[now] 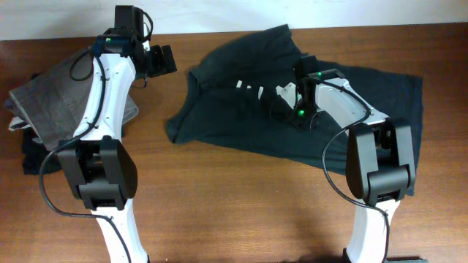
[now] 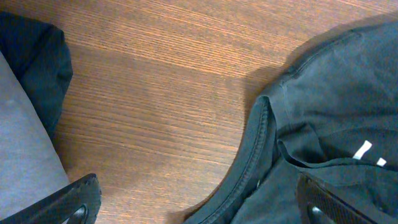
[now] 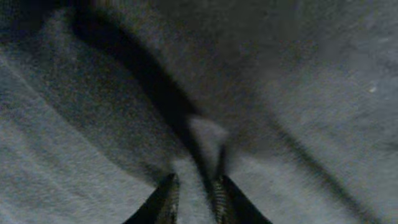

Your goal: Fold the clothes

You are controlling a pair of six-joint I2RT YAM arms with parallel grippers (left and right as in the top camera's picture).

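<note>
The dark charcoal T-shirt (image 1: 248, 88) lies crumpled across the middle and right of the table, with bits of its white lettering (image 1: 248, 88) showing. My right gripper (image 1: 298, 79) is down on the shirt's middle and partly open and opening around a ridge of its cloth (image 3: 194, 180). My left gripper (image 1: 162, 61) hovers open and empty over bare wood just left of the shirt. In the left wrist view its jaws (image 2: 198, 208) stand wide apart, with the shirt's collar edge (image 2: 258, 155) by the right finger.
The grey folded trousers (image 1: 55, 98) lie at the table's left on a black folded garment (image 1: 33, 153); both show at the left edge of the left wrist view (image 2: 25, 143). Wooden tabletop (image 1: 241, 204) spreads in front of the shirt.
</note>
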